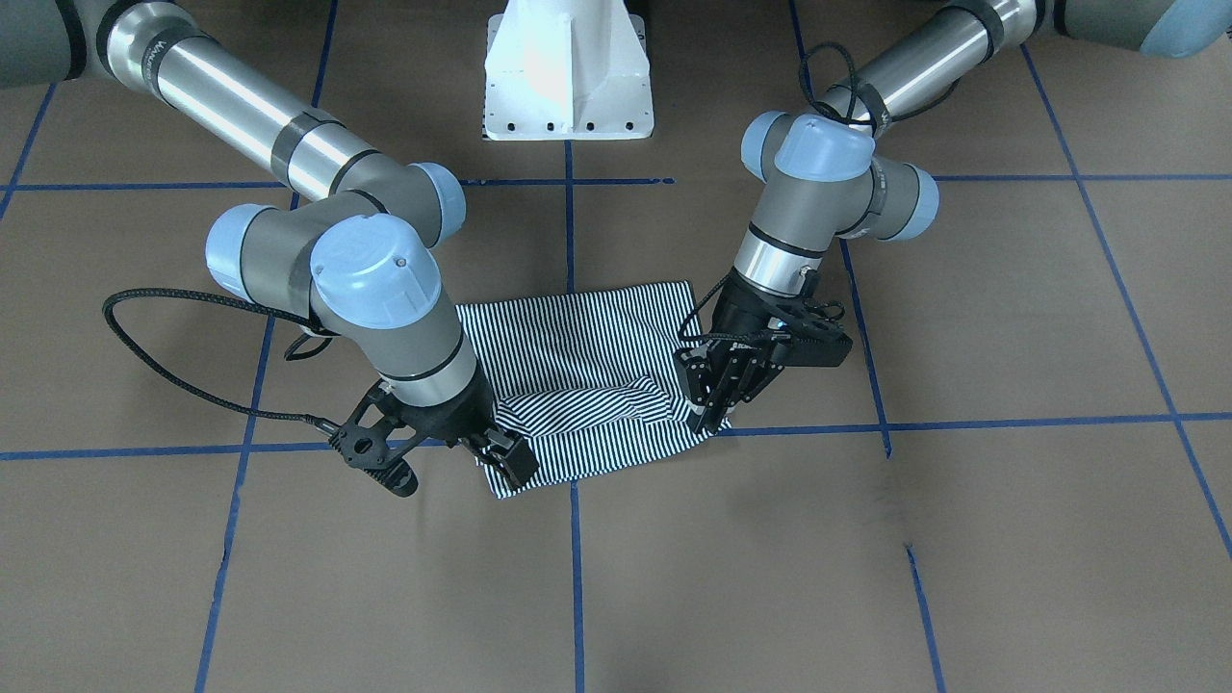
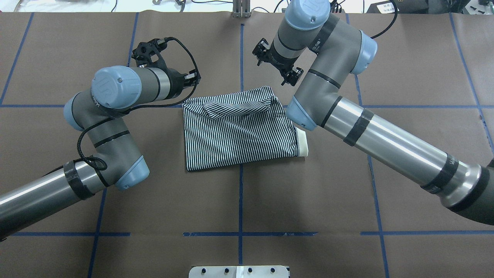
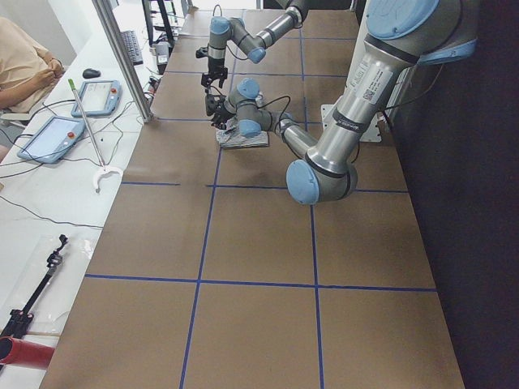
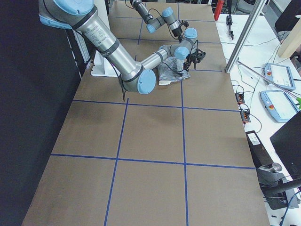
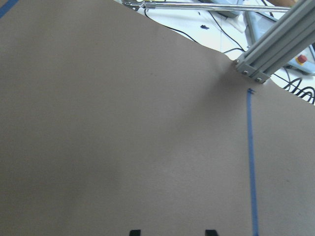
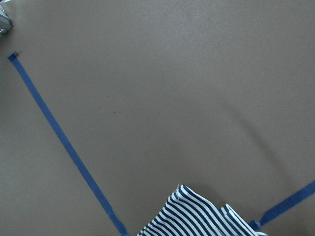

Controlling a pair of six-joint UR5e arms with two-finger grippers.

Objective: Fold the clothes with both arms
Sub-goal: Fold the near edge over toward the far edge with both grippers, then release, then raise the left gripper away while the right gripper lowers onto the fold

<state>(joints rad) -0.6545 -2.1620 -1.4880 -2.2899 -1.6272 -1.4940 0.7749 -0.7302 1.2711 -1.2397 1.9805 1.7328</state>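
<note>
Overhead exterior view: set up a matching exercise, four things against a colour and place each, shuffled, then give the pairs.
Things:
1. striped shirt
2. collar
3. pedestal base
4. tape lines

Descriptions:
A. blue, a grid across the brown table
B. cream, at the shirt's right edge
C. navy and white, mid-table between the arms
D. white, at the view's bottom edge

Pairs: 1-C, 2-B, 3-D, 4-A

A raised "UR" mark can be made out on the pale blue joint cap [image 2: 115, 87] of the left arm [image 2: 108, 139], back along the wrist from its jaws. White lettering runs along a black band [image 2: 318, 41] on the right arm [image 2: 386, 135] just behind its jaws. More runs along a second band [image 2: 447, 170] far up that arm. Both are too small to read.
</note>
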